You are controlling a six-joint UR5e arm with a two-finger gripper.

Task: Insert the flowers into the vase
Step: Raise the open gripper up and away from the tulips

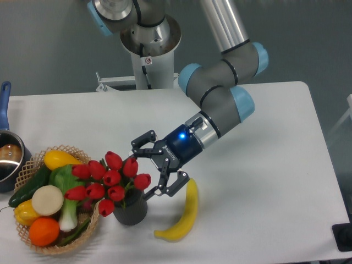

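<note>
The flowers [108,180], a bunch of red tulip heads with green leaves, stand in the vase [131,210], a dark grey cylinder near the table's front. The heads lean left over the wicker basket's edge. My gripper [155,166] is open, just right of the flowers, its fingers spread wide and holding nothing. One finger [144,137] is above the bunch and the other [175,187] is beside the vase's upper right.
A wicker basket [33,165] of vegetables and fruit sits at the front left, touching the flowers. A yellow banana [182,214] lies just right of the vase. A blue-handled metal pot [7,154] is at the left edge. The robot base [147,49] stands behind.
</note>
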